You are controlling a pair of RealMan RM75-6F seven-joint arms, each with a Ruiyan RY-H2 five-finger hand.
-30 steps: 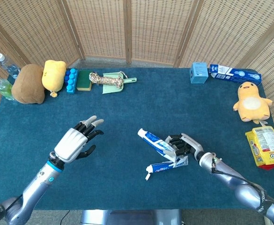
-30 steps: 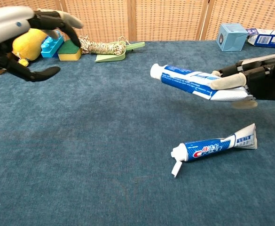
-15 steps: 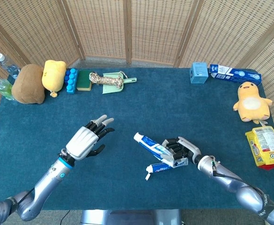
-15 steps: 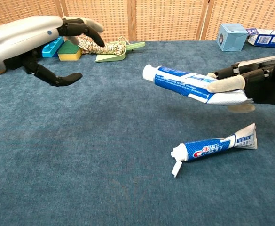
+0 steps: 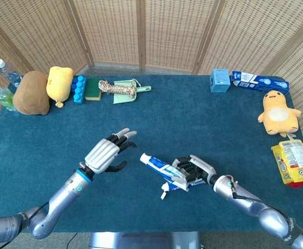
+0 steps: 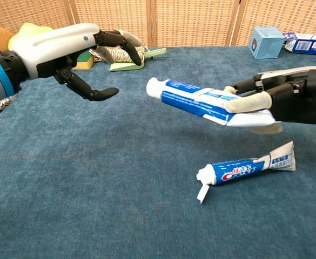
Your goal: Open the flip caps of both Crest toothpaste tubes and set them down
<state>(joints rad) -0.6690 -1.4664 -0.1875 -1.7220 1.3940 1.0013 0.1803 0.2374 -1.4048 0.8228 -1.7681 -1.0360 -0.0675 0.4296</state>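
Observation:
My right hand [image 5: 195, 170] [image 6: 284, 100] grips a blue-and-white Crest tube [image 5: 160, 166] [image 6: 201, 101] by its tail and holds it above the table, white cap [image 6: 153, 86] pointing left and closed. A second Crest tube [image 6: 248, 168] [image 5: 173, 185] lies on the blue cloth under it, its flip cap [image 6: 203, 191] hanging open. My left hand [image 5: 106, 154] [image 6: 76, 46] hovers open a short way left of the held tube's cap, fingers spread toward it, not touching.
Along the back edge sit a bottle [image 5: 1, 96], a brown plush [image 5: 31, 93], a yellow plush [image 5: 59, 83], blue blocks [image 5: 78, 88], a sponge [image 5: 93, 88], rope on a green dustpan [image 5: 121, 88], a blue box [image 5: 219, 81] and a carton [image 5: 258, 81]. At right lie a duck toy [image 5: 278, 112] and a snack bag [image 5: 295, 162].
My right hand has carried the held tube leftward and nearer me. My left hand has moved right toward the cap, closing most of the gap. The tube on the cloth has not moved.

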